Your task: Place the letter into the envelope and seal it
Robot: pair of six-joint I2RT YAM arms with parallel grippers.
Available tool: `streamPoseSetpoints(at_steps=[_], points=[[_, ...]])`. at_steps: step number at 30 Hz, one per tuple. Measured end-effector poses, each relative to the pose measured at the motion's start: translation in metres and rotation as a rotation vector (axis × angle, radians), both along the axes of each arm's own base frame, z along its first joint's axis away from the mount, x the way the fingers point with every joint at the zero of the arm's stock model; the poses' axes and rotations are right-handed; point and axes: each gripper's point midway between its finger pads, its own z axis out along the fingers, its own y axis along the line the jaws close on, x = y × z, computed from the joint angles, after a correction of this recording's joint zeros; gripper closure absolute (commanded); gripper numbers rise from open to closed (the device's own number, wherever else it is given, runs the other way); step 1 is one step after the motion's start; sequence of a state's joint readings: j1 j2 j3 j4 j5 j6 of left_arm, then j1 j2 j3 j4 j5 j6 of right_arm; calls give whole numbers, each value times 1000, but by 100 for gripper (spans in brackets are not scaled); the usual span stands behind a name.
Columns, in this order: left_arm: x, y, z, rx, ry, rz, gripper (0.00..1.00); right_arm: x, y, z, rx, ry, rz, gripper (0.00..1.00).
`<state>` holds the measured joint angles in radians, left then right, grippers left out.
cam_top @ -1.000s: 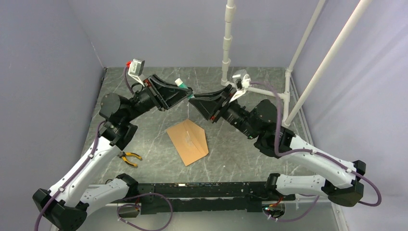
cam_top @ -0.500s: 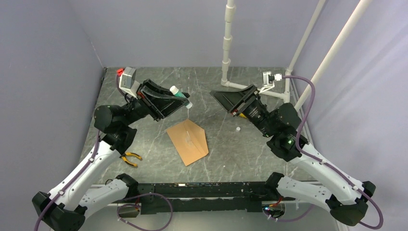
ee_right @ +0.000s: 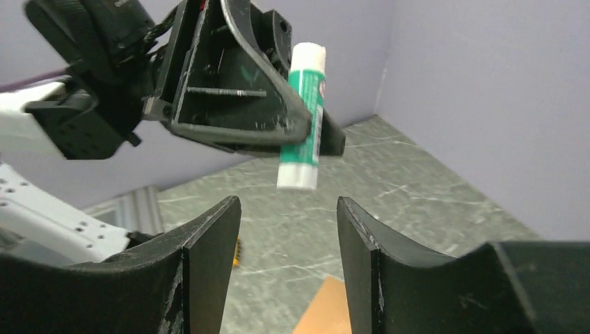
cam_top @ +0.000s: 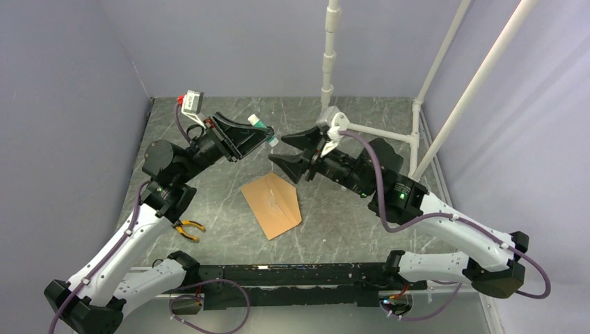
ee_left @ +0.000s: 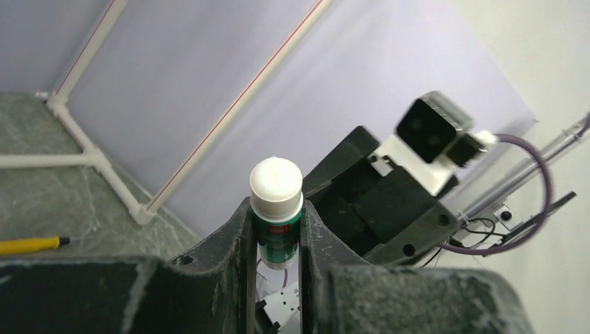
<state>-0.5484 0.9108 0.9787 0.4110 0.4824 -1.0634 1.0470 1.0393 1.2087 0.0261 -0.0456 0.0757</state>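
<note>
table: grey marbled top; both arm bases bolted at its near edge
frame: white pipes, upright at the far side and slanting on the right
left arm: white links, black wrist; reaches up and inward over the table's far left
right arm: same build; bends inward, its wrist pointing at the left gripper
envelope: brown, flat on the table between the arms, below both grippers and apart from them (a corner of it shows at the bottom of the right wrist view); its pointed end faces the right side
left gripper: raised above the table; fingers narrow, clamped on the stick from both sides
right gripper: jaws wide apart, nothing between them; facing the left gripper, just beside it; the stick's lower end hangs just above the gap
stick: glue stick, green body with white ends; held near its middle, both ends sticking out past the fingers; round white end toward the left wrist camera
pliers: yellow handles; on the table beside the left arm, well apart from the envelope
</note>
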Motion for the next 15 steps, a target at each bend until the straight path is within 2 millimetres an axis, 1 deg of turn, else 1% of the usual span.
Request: streamPoseSetpoints(at_steps=[2, 3, 4, 6, 7, 8, 9, 11, 13, 15], points=[[5, -1, -5, 9, 40, 11, 98, 5, 6, 0, -52, -22, -35, 46], [7, -1, -7, 11, 58, 11, 98, 9, 8, 4, -66, -30, -57, 48], [9, -2, -9, 12, 71, 12, 97, 15, 9, 8, -74, -36, -81, 52], [12, -4, -12, 12, 92, 11, 98, 22, 10, 13, -80, -44, -120, 65], [14, -5, -14, 12, 100, 12, 98, 24, 9, 12, -86, -42, -134, 72], [16, -5, -15, 12, 108, 15, 97, 26, 8, 11, -92, -35, -150, 76], [18, -6, -16, 14, 114, 18, 98, 27, 7, 9, -97, -30, -157, 78], [20, -7, -19, 19, 126, 18, 98, 28, 8, 5, -108, -13, -164, 76], [21, -7, -20, 22, 129, 20, 97, 27, 8, 5, -103, -1, -164, 67], [20, -7, -20, 22, 128, 18, 98, 26, 9, 4, -97, 16, -156, 61]])
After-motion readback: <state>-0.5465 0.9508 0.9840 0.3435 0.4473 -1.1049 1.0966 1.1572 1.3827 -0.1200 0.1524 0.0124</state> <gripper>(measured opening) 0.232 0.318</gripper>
